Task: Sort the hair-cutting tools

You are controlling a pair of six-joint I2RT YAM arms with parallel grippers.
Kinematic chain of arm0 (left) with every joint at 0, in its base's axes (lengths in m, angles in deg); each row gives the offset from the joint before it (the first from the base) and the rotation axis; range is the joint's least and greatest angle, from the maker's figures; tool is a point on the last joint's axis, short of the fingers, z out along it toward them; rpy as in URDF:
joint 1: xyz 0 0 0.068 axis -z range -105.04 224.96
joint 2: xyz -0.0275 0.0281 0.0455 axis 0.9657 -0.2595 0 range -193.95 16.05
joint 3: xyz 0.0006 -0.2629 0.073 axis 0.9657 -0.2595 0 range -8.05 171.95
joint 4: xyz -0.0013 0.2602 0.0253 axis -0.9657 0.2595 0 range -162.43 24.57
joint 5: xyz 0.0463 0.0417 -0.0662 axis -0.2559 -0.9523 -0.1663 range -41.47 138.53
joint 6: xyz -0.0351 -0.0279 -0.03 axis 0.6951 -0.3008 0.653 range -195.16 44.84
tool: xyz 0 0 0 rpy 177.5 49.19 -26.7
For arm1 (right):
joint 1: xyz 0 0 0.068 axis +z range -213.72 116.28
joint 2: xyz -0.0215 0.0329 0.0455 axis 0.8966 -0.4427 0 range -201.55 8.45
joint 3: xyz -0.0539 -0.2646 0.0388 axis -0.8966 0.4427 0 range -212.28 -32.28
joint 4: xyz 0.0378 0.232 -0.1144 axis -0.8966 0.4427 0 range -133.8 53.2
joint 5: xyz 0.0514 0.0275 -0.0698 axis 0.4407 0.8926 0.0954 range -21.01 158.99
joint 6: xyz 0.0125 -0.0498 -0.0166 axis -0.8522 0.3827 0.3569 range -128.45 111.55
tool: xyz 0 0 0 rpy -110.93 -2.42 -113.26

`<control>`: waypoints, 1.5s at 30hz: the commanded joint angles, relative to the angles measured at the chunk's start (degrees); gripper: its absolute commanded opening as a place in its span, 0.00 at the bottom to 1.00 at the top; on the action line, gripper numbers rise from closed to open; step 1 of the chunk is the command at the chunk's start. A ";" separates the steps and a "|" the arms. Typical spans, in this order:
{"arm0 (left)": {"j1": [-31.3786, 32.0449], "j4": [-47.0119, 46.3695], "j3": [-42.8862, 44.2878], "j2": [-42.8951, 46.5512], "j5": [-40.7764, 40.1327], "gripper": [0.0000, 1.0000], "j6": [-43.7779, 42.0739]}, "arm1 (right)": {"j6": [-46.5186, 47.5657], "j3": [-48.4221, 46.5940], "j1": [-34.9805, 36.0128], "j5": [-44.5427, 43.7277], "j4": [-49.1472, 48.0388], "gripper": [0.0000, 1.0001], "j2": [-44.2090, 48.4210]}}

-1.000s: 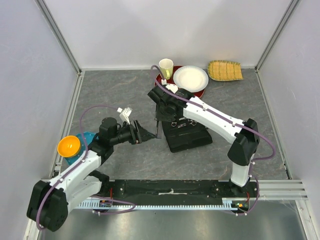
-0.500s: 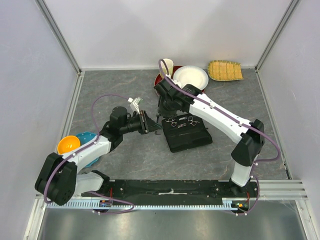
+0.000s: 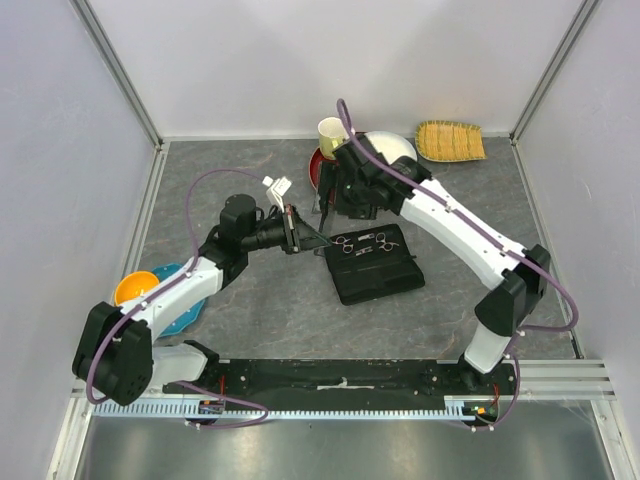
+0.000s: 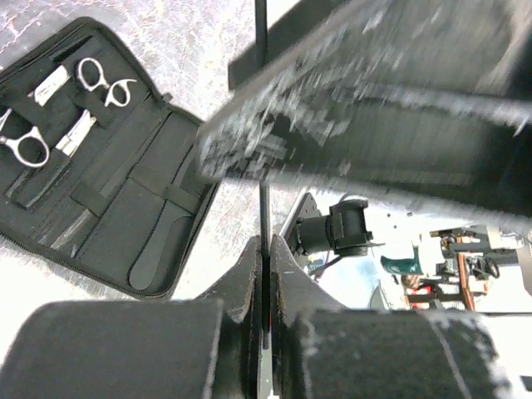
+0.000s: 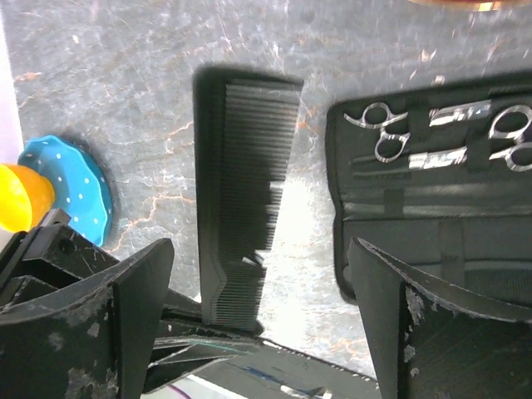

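My left gripper (image 3: 302,239) is shut on the lower end of a long flat black comb (image 5: 241,199), which stands on edge between its pads (image 4: 249,274). From the left wrist the comb (image 4: 263,208) shows edge-on as a thin black line. My right gripper (image 5: 259,249) is open above it, its fingers wide on either side of the comb and not touching it. An open black case (image 3: 375,268) lies just right of the comb. Two silver scissors (image 3: 352,245) (image 3: 386,240) are strapped along its far edge, also seen as scissors (image 5: 382,129) from the right wrist.
At the back stand a red plate (image 3: 318,168), a paper cup (image 3: 332,130), a white plate (image 3: 398,150) and a woven tray (image 3: 450,140). A blue dish (image 3: 185,300) with an orange bowl (image 3: 135,288) sits at the left near my left arm.
My left gripper reached right to the comb and shut on it. My right gripper opened, let the comb go and drew back toward the plates.
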 commanded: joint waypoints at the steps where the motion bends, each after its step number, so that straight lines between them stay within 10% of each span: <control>1: 0.18 7.57 5.92 1.60 6.57 0.02 -6.79 | 13.83 -5.17 -3.86 6.73 -4.79 0.95 6.09; 23: 0.09 56.01 25.54 7.23 28.54 0.02 -44.06 | 44.61 -7.03 -9.31 53.41 -1.81 0.97 15.50; 45: 0.18 60.06 26.42 8.11 28.72 0.02 -45.56 | 46.20 2.30 -9.31 56.14 -0.05 0.42 15.85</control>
